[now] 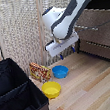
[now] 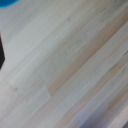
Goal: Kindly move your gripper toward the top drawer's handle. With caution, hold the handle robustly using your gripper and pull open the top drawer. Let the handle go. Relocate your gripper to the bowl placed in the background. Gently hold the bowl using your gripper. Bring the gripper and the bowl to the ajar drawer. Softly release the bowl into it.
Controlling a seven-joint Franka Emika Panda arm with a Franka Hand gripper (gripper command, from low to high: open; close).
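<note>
My gripper (image 1: 66, 53), dark fingers under a white mount, hangs above the wooden floor just up and to the exterior view's right of the blue bowl (image 1: 60, 71). Its fingers look spread, with nothing between them. The bowl sits upright on the floor and is empty. In the blurred wrist view only a corner of the bowl (image 2: 10, 2) and a dark finger (image 2: 1, 52) show at the picture's edges. The top drawer (image 1: 98, 15) of the dresser and its slim handle (image 1: 93, 27) lie behind the arm on the exterior view's right. I cannot tell how far the drawer is pulled out.
A yellow bowl (image 1: 51, 89) rests in front of the blue one. A patterned snack box (image 1: 39, 71) stands beside them. A large black case (image 1: 16, 92) fills the exterior view's left. A woven screen (image 1: 17, 31) backs the scene. A lower drawer (image 1: 98, 47) sits beneath the top one.
</note>
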